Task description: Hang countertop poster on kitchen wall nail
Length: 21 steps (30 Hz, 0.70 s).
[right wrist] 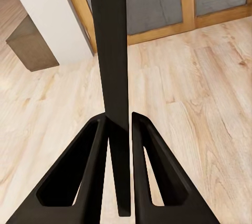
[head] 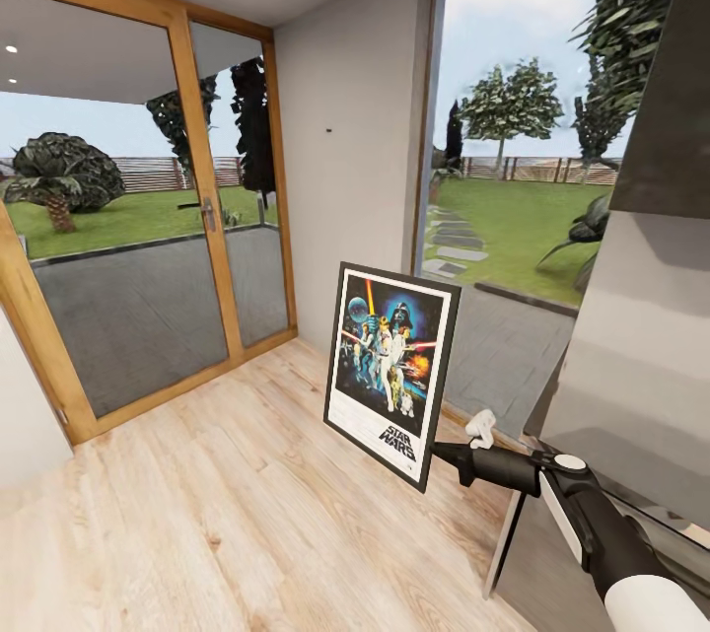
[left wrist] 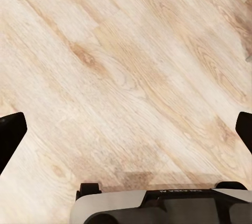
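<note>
The right gripper [right wrist: 119, 129] pinches the poster [head: 391, 371] by its thin black edge, both fingers [right wrist: 86, 166] pressed against the frame. The poster stands upright above the wooden floor [head: 217, 504]. The left gripper [left wrist: 126, 127] hangs spread wide over floorboards. Beyond the poster, a nail [head: 327, 130] dots the grey wall [head: 350, 119].

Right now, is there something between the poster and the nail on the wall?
Nothing visible is in the way. The right end effector holds the poster by its edge above the wood floor; the nail is higher on the grey wall behind it, with open space between.
</note>
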### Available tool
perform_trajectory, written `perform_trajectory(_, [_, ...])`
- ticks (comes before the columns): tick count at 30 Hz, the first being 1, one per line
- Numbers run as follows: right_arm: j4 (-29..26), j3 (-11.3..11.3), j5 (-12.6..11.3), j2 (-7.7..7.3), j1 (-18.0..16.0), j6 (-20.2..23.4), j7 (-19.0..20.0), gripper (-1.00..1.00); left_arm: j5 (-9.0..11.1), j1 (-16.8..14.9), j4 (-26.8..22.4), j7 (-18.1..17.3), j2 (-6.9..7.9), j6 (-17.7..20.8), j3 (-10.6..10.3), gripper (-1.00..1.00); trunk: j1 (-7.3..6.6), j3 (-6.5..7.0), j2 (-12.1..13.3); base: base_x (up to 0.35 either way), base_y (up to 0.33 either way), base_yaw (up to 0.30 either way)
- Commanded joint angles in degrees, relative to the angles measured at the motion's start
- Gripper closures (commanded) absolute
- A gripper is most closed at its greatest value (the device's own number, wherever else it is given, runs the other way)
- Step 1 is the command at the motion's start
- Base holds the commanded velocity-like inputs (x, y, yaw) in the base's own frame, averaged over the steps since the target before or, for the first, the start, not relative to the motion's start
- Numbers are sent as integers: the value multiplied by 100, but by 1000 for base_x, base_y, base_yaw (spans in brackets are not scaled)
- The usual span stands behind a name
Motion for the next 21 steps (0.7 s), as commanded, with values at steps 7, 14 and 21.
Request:
perform_trajectory(7, [-4, -12, -4, 2, -1, 58, 35, 100, 16, 2, -4, -31, 0, 9, 23, -100, 2, -1, -3, 0, 0, 0])
perform_trajectory(14, [-4, -11, -7, 2, 2, 58, 35, 100, 11, 2, -4, -30, 7, 9, 35, -100, 2, -1, -3, 20, 22, 0])
perform_trajectory(21, [-4, -10, -7, 2, 6, 58, 35, 100, 8, 2, 2, -29, 7, 9, 37, -100, 2, -1, -3, 180, 163, 0])
